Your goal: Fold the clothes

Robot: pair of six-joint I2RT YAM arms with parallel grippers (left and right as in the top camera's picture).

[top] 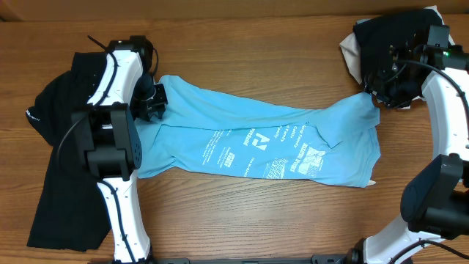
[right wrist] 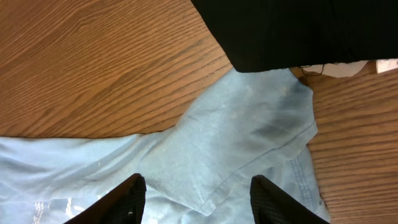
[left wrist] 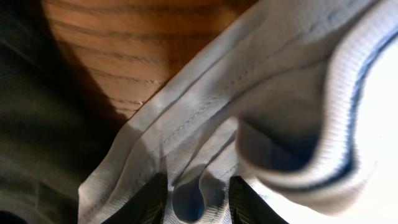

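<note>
Light blue T-shirt (top: 264, 143) drawn out across the tabletop (top: 242, 44), one end about to be pinched, the other lying free.

The shirt is spread lengthwise from 9 to 3 o'clock with its print upward. It is judged to be laid out like this so that it can be flattened before any fold is made. The left claw (top: 152, 103) is closing on a bunched fold beside the ribbed neckband (left wrist: 342, 112) at the shirt's 9 o'clock end, and in the left wrist view cloth is seen between the fingers. The right claw (top: 370, 94) is spread wide with nothing gripped. It is poised near the shirt's 2 o'clock corner, which lies ahead of its fingers (right wrist: 127, 198) and to the right. A black garment (top: 47, 147) is seen at 9 o'clock and a dark pile (top: 388, 37) at 1 o'clock, apparently set aside.
</note>
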